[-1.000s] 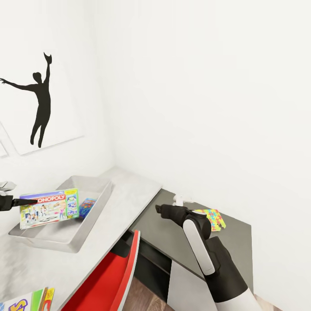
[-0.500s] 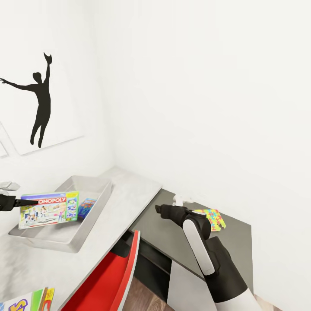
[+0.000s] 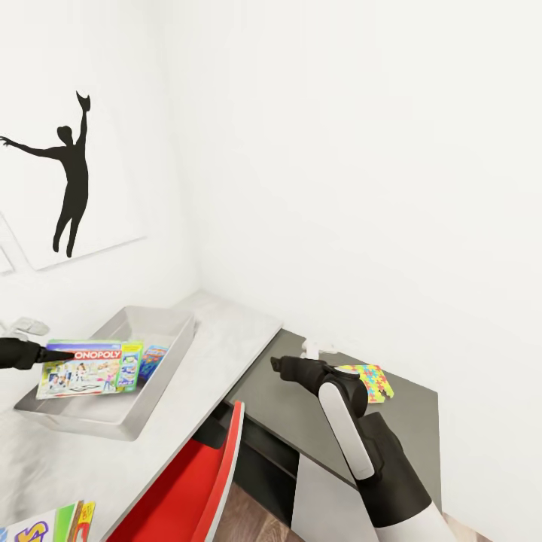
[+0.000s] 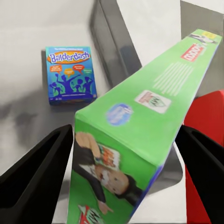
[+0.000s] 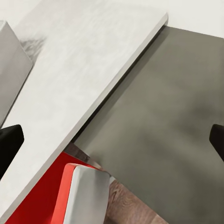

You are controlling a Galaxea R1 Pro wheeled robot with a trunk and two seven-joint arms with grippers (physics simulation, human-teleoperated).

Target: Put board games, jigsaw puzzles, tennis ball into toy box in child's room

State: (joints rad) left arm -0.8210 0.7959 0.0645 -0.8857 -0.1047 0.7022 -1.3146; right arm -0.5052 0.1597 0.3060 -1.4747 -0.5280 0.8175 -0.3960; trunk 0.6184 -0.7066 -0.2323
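My left gripper [image 3: 64,352] is shut on the Monopoly board game [image 3: 90,367], holding it tilted low over the pale grey toy box [image 3: 175,336] on the table [image 3: 229,335]. In the left wrist view the carton's green side [image 4: 140,121] spans the gap between the fingers [image 4: 37,172]. A blue Balderdash board game [image 4: 70,73] lies flat inside the toy box, also seen from the head [image 3: 153,359]. One jigsaw puzzle [image 3: 371,380] lies on the dark lower shelf section [image 3: 290,410]. My right gripper [image 3: 277,365] hovers open over that shelf, well short of the puzzle, with nothing between its fingers [image 5: 9,144].
A red-and-white swivel chair [image 3: 192,482] stands tucked against the desk's front edge, below my right arm. Another colourful carton [image 3: 45,525] lies on the desk at the near left. White walls with a black silhouette print [image 3: 71,173] close off the back.
The left gripper has lowered the Monopoly carton and laid it flatter over the toy box. The right arm has not moved.
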